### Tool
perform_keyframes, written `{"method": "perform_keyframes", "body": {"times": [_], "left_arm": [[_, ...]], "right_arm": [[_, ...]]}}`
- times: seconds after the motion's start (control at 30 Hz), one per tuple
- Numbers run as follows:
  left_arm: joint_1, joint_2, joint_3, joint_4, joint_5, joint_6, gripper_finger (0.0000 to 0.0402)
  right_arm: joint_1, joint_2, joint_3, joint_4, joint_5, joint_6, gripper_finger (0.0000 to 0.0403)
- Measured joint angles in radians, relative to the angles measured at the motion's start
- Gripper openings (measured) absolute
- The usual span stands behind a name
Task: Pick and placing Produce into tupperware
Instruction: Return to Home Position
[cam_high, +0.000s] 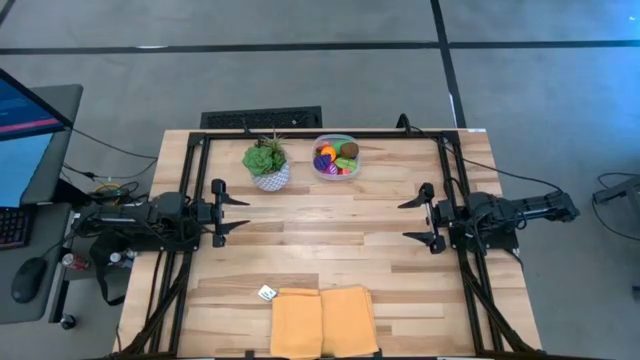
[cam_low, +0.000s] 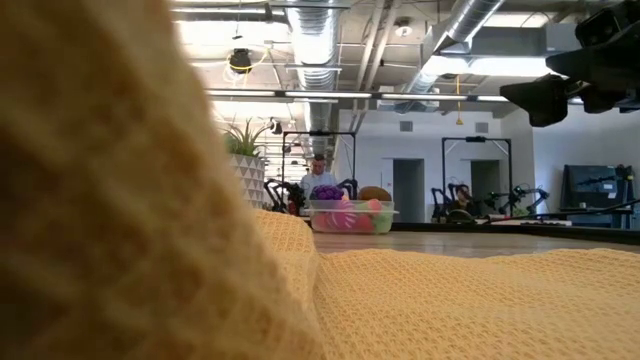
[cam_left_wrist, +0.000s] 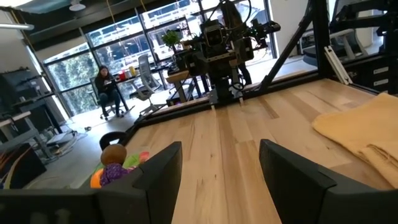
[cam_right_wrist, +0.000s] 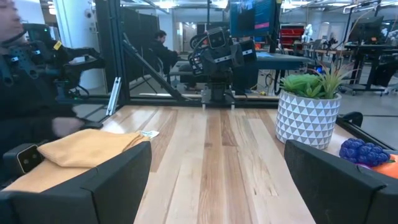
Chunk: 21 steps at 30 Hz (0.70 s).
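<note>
The clear tupperware (cam_high: 336, 157) stands near the table's far edge, right of centre, and the produce (cam_high: 335, 158) lies heaped inside it: orange, purple, brown, green and pink pieces. It also shows in the low view (cam_low: 350, 216), and some of the produce (cam_left_wrist: 115, 167) in the left wrist view. My left gripper (cam_high: 235, 213) stands open at the table's left side, pointing level toward the right. Opposite it, at the right side, my right gripper (cam_high: 418, 218) is open too. Neither has anything between its fingers.
A leafy plant in a white patterned pot (cam_high: 266, 165) stands just left of the tupperware. A folded yellow cloth (cam_high: 323, 320) lies at the near edge, with a small white tag (cam_high: 266, 293) beside it. Bare wood lies between the grippers. A person's dark sleeve (cam_right_wrist: 31, 93) shows beyond the table.
</note>
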Motion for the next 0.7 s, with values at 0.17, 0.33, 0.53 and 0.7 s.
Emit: {"method": "perform_keyframes", "body": {"times": [0.17,0.33,0.53,0.7], "left_arm": [[0.0,0.0,0.0,0.0,0.0,-0.007,0.0206],[0.0,0.0,0.0,0.0,0.0,-0.005,0.0206],[0.0,0.0,0.0,0.0,0.0,0.0,0.0206],[0.0,0.0,0.0,0.0,0.0,-0.004,0.0206]], "right_arm": [[0.0,0.0,0.0,0.0,0.0,0.0,0.0391],[0.0,0.0,0.0,0.0,0.0,0.0,0.0391],[0.0,0.0,0.0,0.0,0.0,0.0,0.0391],[0.0,0.0,0.0,0.0,0.0,0.0,0.0391]]}}
